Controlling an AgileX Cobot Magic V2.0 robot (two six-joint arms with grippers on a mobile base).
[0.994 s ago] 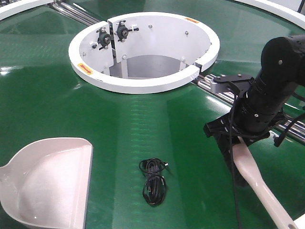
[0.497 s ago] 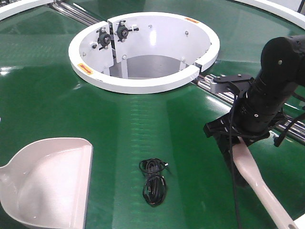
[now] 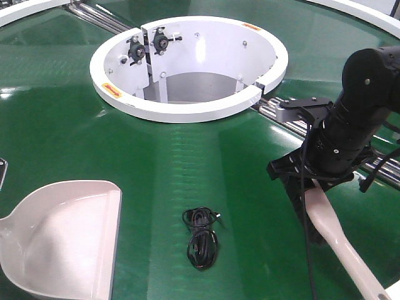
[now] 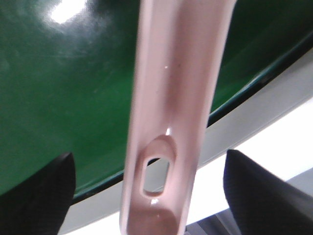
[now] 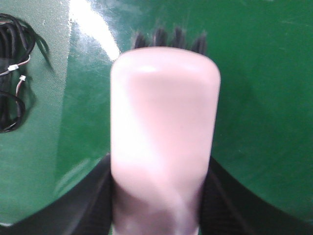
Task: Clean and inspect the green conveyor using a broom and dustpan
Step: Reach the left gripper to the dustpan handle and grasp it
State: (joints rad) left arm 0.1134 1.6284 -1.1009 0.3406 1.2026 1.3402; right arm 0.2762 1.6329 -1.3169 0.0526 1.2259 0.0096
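Note:
The green conveyor (image 3: 187, 162) fills the front view. The pale pink dustpan (image 3: 62, 237) lies on it at the lower left, mouth to the right. In the left wrist view its handle with the slot hole (image 4: 156, 171) runs between the wide-apart fingers of my left gripper (image 4: 151, 200), which is open and not touching it. My right gripper (image 3: 306, 195) is shut on the broom (image 3: 340, 240) at the right, bristles down over the belt. The broom's paddle back (image 5: 164, 122) fills the middle of the right wrist view, held by the right gripper (image 5: 159, 205).
A black coiled cable (image 3: 201, 236) lies on the belt between dustpan and broom; it also shows in the right wrist view (image 5: 14, 73). The white ring housing (image 3: 119, 94) stands at the back centre. Metal roller rails (image 3: 272, 107) run behind the right arm. The belt's white rim (image 4: 254, 122) is below the dustpan handle.
A small dark part has come into view at the left edge of the front view, above the dustpan handle. The right arm, broom, dustpan and cable have hardly moved.

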